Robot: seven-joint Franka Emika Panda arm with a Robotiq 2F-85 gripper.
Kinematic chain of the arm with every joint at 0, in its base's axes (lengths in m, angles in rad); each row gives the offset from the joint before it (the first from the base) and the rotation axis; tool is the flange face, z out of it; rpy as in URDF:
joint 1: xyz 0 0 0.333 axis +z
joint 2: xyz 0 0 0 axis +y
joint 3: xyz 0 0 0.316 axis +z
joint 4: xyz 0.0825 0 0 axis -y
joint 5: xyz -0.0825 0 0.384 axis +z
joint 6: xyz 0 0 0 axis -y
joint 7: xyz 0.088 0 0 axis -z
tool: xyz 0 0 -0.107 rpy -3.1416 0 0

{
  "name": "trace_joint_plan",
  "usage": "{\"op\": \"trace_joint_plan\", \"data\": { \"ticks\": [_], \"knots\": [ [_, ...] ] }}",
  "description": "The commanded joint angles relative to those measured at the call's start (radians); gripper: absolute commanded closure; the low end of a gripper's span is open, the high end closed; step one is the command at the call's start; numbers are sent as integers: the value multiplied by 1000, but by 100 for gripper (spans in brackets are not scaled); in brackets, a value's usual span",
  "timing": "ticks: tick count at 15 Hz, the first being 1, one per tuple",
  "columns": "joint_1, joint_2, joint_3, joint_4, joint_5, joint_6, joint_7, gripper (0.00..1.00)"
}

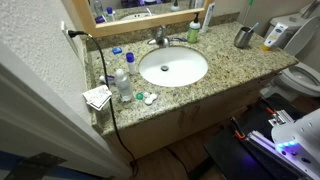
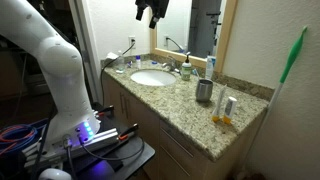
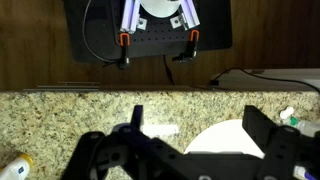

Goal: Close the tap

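The tap (image 1: 160,38) is a small silver faucet that stands behind the white oval basin (image 1: 173,67) on the granite counter. The basin also shows in an exterior view (image 2: 150,77) and in the wrist view (image 3: 235,138). My gripper (image 2: 150,12) hangs high above the basin, well clear of the tap. In the wrist view the gripper (image 3: 198,125) is open and empty, with its two dark fingers spread over the counter and the basin's edge. The tap does not show in the wrist view.
A metal cup (image 1: 243,37) stands to one side of the basin. A clear bottle with a white cap (image 1: 122,85) and small items stand on the other side. A mirror runs behind the counter. My base stands on a black cart (image 1: 250,145) in front.
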Motion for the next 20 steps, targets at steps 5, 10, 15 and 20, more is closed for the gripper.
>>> {"op": "trace_joint_plan", "data": {
  "ticks": [5,10,15,20],
  "knots": [
    [-30,10,33,10,27,-32,-27,0],
    [-11,46,91,4,-5,-20,17,0],
    [14,77,243,1,8,215,183,0],
    [16,66,255,-3,6,195,183,0]
  ]
}}
